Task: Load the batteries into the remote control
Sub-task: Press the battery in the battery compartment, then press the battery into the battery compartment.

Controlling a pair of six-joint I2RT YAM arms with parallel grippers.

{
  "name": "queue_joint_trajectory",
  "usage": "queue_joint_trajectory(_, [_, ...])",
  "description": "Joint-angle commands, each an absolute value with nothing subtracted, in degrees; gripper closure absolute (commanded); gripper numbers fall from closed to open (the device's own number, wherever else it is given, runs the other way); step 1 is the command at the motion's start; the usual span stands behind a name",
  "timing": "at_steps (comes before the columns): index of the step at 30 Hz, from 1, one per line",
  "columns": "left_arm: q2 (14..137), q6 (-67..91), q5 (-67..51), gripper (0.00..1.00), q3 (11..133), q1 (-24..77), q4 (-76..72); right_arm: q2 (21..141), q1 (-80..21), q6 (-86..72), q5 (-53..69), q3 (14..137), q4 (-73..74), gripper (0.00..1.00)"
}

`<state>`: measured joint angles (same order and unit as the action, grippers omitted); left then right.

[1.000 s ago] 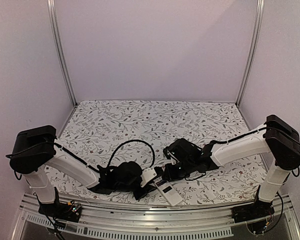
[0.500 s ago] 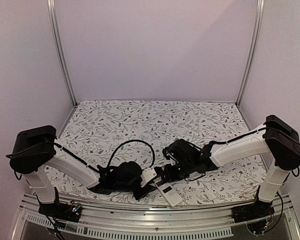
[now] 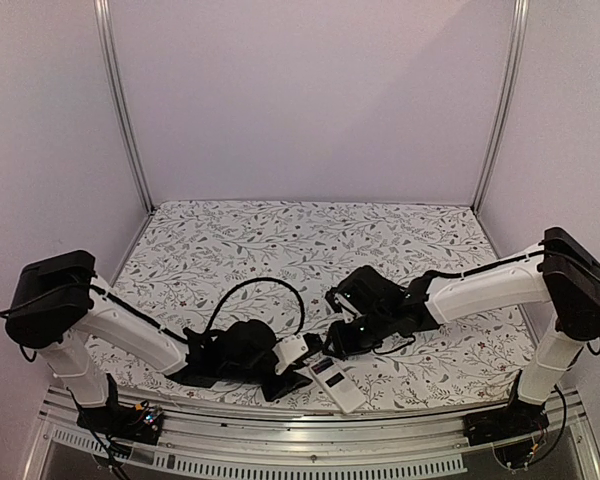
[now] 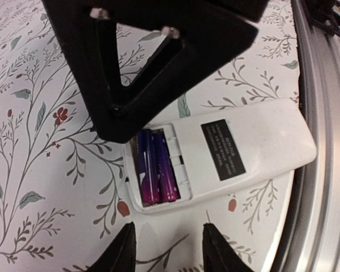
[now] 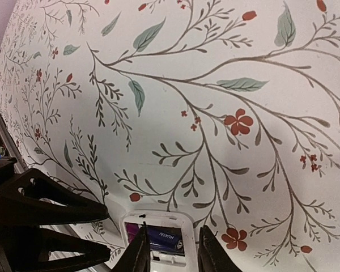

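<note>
**Position.** The remote (image 4: 255, 148) lies back-up on the desk (image 5: 215, 113), at its near edge, just beside the rail (image 4: 323, 113). In the top view its long axis runs from upper left to lower right.

**Relation to hands.** The slot (image 4: 156, 170) end points toward both hands. The left hand (image 4: 167, 252) hangs just short of that end, with the long axis leading away from it. The right hand (image 5: 171, 255) hovers above the same end and looks down into the slot. Both are near; the left appears lower and closer.

**Hand state.** On each hand the fingers stand apart with nothing between them. Neither touches the remote.

**Condition of item.** The batteries (image 4: 154, 167) are purple-blue and lie side by side, lengthwise in the slot. They appear seated, though whether they are fully home cannot be told. The back is plain white with a dark label (image 4: 222, 149). No cover is in view.

**Judgement.** Loading looks done or nearly so. Any pressing-in would come from above the slot end.
</note>
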<state>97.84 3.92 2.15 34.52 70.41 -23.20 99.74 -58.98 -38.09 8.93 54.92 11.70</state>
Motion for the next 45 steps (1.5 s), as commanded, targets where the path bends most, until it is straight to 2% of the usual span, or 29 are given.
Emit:
queue_joint_trajectory(1, [94.18, 5.23, -2.47, 0.58, 33.98, 68.99, -22.32, 95.58, -57.63, -38.33, 9.51, 54.9, 13.0, 0.71])
queue_joint_trajectory(7, [95.09, 12.53, -9.68, 0.5, 37.35, 62.57, -21.01, 92.4, -57.3, -41.7, 11.25, 51.41, 13.67, 0.69])
queue_joint_trajectory(12, [100.26, 13.24, -11.91, 0.58, 42.68, 62.09, -17.03, 89.55, -57.3, -44.51, 12.06, 48.14, 14.14, 0.66])
queue_joint_trajectory(18, [101.4, 14.39, -13.38, 0.58, 43.95, 62.5, -18.06, 87.56, -57.3, -44.86, 12.47, 45.02, 12.58, 0.69])
queue_joint_trajectory(24, [105.26, 14.82, -12.58, 0.62, 46.78, 62.55, -14.86, 91.65, -57.26, -43.31, 14.57, 45.75, 7.62, 0.74])
queue_joint_trajectory(45, [107.27, 14.16, -11.95, 0.66, 47.1, 62.77, -12.73, 98.31, -55.37, -39.56, 21.18, 46.62, 0.4, 0.79])
